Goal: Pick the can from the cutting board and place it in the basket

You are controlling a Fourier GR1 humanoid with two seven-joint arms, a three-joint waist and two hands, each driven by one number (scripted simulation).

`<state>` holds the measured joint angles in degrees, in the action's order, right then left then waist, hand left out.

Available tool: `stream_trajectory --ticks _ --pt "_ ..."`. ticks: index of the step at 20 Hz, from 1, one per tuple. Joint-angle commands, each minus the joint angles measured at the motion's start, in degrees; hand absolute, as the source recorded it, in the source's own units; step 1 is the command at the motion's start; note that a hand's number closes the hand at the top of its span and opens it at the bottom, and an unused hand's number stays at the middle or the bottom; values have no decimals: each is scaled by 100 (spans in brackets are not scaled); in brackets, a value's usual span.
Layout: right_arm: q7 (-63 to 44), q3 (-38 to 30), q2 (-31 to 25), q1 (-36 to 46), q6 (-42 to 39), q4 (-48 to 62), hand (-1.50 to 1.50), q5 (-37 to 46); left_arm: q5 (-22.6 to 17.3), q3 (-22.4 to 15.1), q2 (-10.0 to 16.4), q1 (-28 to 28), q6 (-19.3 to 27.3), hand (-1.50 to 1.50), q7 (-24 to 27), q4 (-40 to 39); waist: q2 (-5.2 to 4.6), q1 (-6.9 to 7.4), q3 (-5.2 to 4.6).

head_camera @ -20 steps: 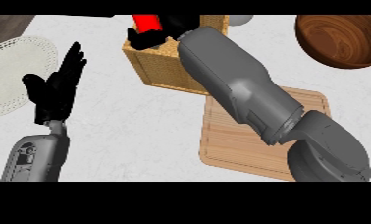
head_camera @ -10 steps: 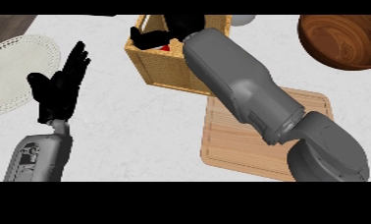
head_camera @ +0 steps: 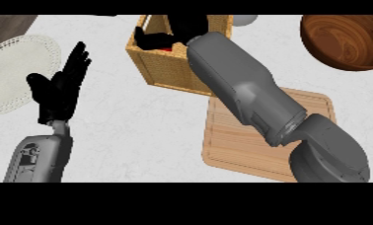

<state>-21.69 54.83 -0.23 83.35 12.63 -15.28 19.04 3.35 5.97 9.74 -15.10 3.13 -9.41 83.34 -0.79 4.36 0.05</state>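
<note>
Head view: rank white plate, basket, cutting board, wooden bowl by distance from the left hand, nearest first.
1. White plate, just left of the left hand.
2. Basket, up and right.
3. Cutting board, lower right.
4. Wooden bowl, far upper right.

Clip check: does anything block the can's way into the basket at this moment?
Nothing visible does. The right hand, curled over the can, is down inside the basket, so only a red sliver of the can shows. The forearm hides the basket floor, so I cannot tell what lies beneath.
</note>
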Motion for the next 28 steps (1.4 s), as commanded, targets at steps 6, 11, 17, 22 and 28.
stream_trajectory --ticks 6,11,17,22,28 --pt "-157 -93 22 -351 -171 185 150 -57 -74 113 186 -169 -105 0 -206 80 -71 60 -14" --pt "-380 -183 22 -320 -503 342 150 -78 -62 67 57 16 -63 0 -92 49 -38 -17 -12" --pt "-447 -494 23 -447 447 -3 -150 -246 117 -87 -134 -46 138 0 -67 29 -29 -48 -8" --pt "-79 -1225 22 -269 1175 -30 -150 -692 69 98 -39 -8 131 0 206 -124 -27 -156 -8" --pt "-148 -2156 2 -87 1967 -266 -150 -1324 -182 268 228 145 -129 0 -178 241 36 -199 -1"
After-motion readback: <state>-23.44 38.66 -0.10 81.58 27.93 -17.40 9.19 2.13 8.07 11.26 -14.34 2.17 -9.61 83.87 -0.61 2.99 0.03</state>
